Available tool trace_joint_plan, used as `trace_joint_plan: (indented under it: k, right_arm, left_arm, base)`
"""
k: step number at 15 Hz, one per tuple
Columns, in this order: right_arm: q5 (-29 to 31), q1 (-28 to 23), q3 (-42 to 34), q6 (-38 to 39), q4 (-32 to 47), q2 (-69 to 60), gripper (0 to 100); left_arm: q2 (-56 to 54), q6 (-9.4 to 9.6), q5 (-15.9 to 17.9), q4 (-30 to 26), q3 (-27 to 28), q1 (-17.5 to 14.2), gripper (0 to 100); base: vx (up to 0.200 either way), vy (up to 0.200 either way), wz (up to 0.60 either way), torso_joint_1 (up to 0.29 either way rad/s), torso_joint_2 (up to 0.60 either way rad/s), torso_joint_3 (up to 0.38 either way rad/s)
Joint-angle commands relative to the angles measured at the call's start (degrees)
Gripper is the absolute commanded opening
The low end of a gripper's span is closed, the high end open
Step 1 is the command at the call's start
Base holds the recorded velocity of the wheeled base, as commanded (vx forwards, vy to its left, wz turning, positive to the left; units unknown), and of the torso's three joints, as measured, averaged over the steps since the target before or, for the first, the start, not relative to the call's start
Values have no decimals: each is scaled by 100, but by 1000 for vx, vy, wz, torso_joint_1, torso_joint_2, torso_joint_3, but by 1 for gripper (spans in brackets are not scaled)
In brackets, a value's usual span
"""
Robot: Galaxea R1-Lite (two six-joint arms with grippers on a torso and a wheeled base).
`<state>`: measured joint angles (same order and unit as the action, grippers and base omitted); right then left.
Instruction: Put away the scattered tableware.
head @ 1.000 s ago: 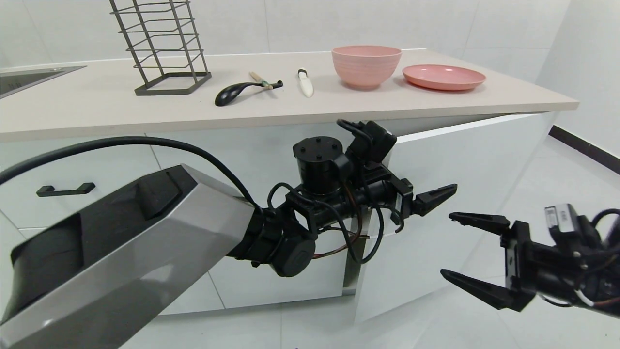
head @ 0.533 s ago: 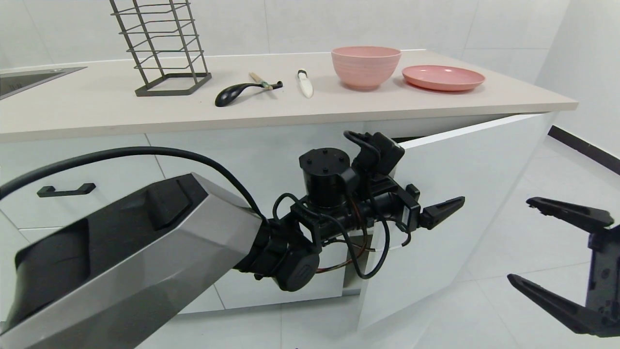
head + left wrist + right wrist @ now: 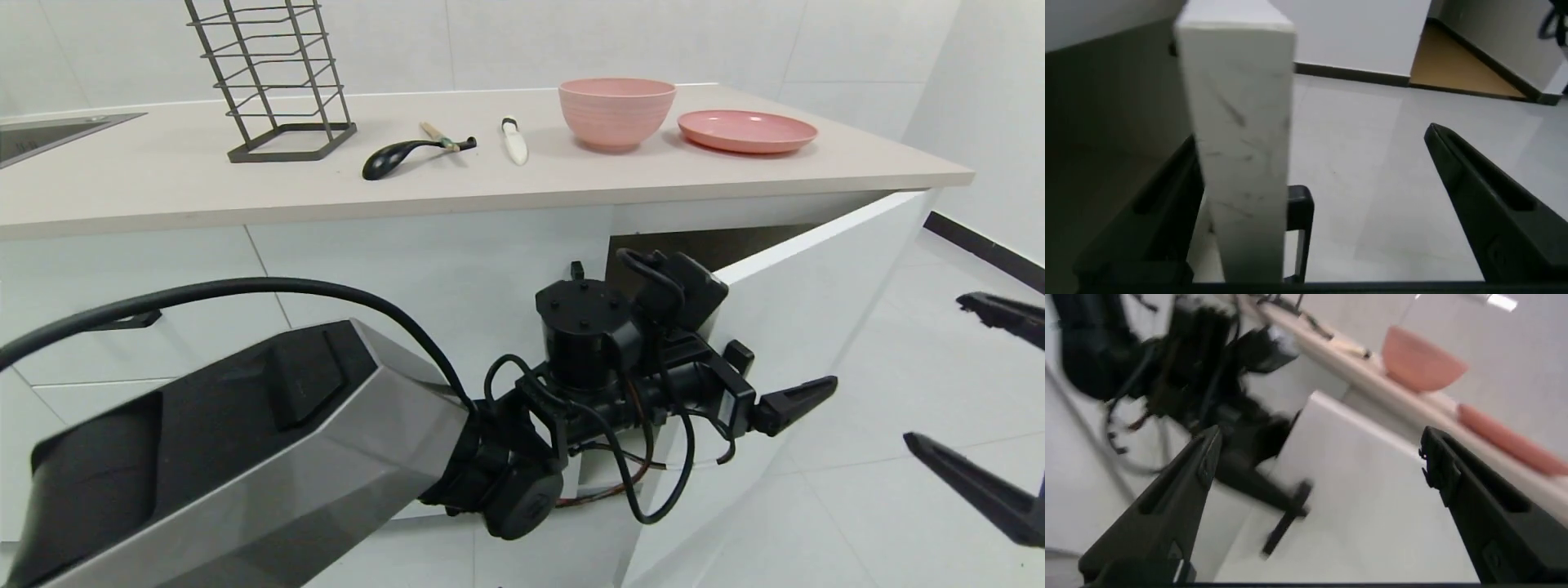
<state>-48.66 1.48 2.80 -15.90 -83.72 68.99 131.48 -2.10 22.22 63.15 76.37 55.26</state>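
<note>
On the countertop (image 3: 163,188) lie a black spoon (image 3: 397,154), a wooden-handled utensil (image 3: 438,136), a white utensil (image 3: 514,140), a pink bowl (image 3: 616,110) and a pink plate (image 3: 747,131). Below the bowl, a white cabinet door (image 3: 816,286) stands swung out, showing a dark interior. My left gripper (image 3: 784,400) is open and straddles the door's free edge (image 3: 1241,139) near its black handle (image 3: 1298,229), with a wide gap on one side. My right gripper (image 3: 937,371) hangs open over the floor to the right of the door, holding nothing.
A black wire dish rack (image 3: 273,82) stands at the back left of the counter, and a sink (image 3: 49,131) sits at the far left. White tiled floor (image 3: 882,359) lies open to the right. The right wrist view shows the door (image 3: 1372,498) and bowl (image 3: 1423,355).
The cabinet door has swung further open, and my left gripper moved right and down with its edge. My right gripper drew back to the right.
</note>
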Motion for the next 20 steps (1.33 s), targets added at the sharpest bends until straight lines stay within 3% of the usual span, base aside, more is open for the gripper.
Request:
trace_joint_plan:
  k: [1, 7, 15, 20]
  right_arm:
    - [103, -7, 414, 78, -3, -105, 100]
    - [402, -16, 985, 227, -12, -280, 100]
    - [894, -42, 1398, 579, -3, -333, 100]
    - [1738, -235, 1662, 974, 5, -333, 100]
  left_arm:
    - [62, -98, -78, 119, -44, 257, 100]
    - [291, -133, -95, 145, -52, 785, 100]
    - [493, -221, -95, 154, 185, 1039, 100]
    - [669, -230, -95, 154, 369, 1277, 100]
  base:
    - [0, 0, 0, 0, 0, 0]
    - [0, 0, 0, 0, 0, 0]
    - [0, 0, 0, 0, 0, 0]
    - [0, 0, 0, 0, 0, 0]
